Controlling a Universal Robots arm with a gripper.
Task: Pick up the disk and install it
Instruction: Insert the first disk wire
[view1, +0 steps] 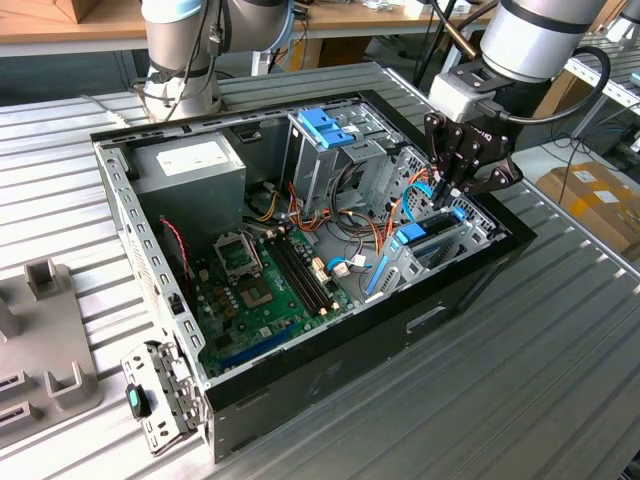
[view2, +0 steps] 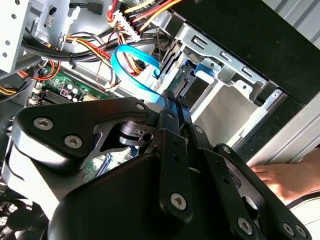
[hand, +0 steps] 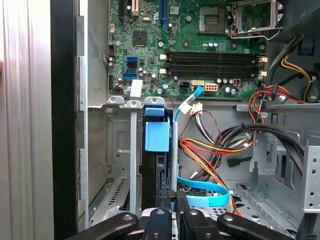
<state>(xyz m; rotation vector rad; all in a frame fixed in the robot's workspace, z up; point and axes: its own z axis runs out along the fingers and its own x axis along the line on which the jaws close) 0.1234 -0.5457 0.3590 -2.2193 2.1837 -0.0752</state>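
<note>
The disk (view1: 436, 240) stands on edge in a slot of the drive cage at the open computer case's front corner, on the exterior view's right. Its light blue rail (view1: 412, 236) shows at the top. In the first wrist view the disk's dark edge (hand: 159, 172) sits in the slot under a blue tab (hand: 156, 136). My gripper (view1: 447, 196) hangs right above the cage. Its fingers are pressed together, with the tips (hand: 172, 201) at the disk's near edge and nothing visible between them. In the second wrist view the shut gripper (view2: 172, 99) points at the bay.
The case (view1: 300, 400) lies open on a ribbed metal table. A blue bracket (view1: 325, 125) tops the tall cage, and a grey box with a white sticker (view1: 190, 160) sits at the back. Loose cables (hand: 215, 150) run beside the bay. A hand (view2: 280, 180) rests outside the case.
</note>
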